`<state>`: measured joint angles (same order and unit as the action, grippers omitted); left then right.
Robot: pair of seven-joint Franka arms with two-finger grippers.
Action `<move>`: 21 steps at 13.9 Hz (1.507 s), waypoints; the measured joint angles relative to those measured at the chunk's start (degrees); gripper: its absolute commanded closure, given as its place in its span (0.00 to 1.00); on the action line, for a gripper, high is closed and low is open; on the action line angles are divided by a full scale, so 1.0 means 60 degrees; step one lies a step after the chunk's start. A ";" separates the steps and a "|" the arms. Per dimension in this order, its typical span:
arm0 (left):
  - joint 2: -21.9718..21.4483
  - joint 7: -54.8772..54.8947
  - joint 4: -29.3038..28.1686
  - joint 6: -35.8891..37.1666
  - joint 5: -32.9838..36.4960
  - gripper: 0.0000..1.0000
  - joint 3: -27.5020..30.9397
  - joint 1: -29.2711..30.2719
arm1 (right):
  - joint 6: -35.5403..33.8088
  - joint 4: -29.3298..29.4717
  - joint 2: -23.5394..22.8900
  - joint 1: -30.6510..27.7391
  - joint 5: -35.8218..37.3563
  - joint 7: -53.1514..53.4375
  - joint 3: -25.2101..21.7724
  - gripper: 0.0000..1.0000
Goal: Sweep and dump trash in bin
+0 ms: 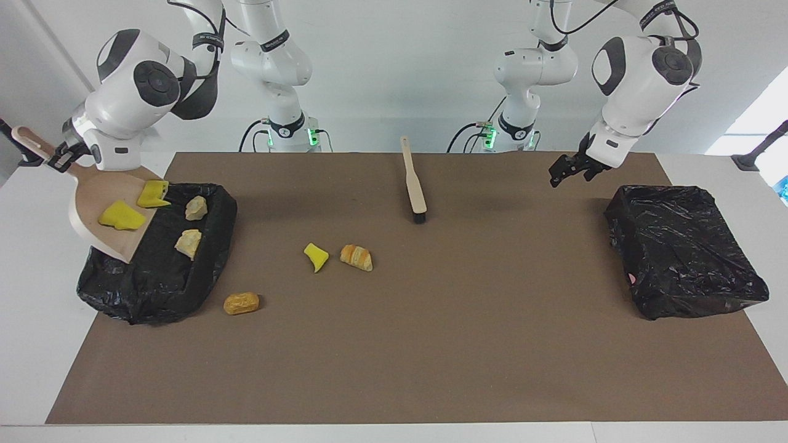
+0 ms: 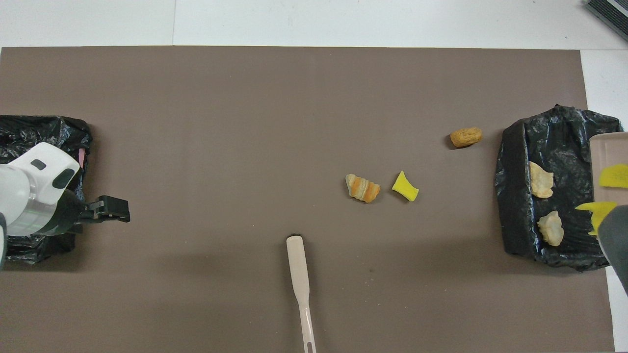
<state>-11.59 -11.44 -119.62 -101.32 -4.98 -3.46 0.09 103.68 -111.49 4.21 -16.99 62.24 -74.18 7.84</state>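
Facing cam high opposite robots, overhead steep; both share mat (image 1: 431, 320).

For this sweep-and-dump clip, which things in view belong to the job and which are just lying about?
Belongs to the job:
- beige plastic dustpan, in the right hand, tilted over the black bag-lined bin
- two yellow sponge wedges on the pan
- two pale pastry pieces in that bin
- yellow sponge wedge, striped croissant piece, golden-brown bun on the mat
- beige-handled brush

Lying about:
- second black bag-lined bin
- left hand, open and empty
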 measured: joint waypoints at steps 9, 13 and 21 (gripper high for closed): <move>-0.0003 0.0034 0.2712 0.2100 0.0456 0.00 -0.0092 0.0008 | -0.0466 -0.0162 0.0201 0.0512 0.0870 0.0034 0.0031 1.00; -0.0008 0.0041 0.3414 0.2823 0.0694 0.00 -0.0134 0.0007 | -0.0511 -0.0224 0.0207 0.0558 0.0526 0.0034 0.0085 1.00; -0.0086 0.0311 0.3702 0.2872 0.0702 0.00 -0.0056 0.0050 | -0.0512 0.0196 0.0213 0.0642 -0.2032 -0.0646 0.0047 1.00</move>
<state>-12.11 -9.57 -97.41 -84.08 -0.77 -3.79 0.38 100.61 -110.31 5.48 -13.14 50.05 -78.06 8.12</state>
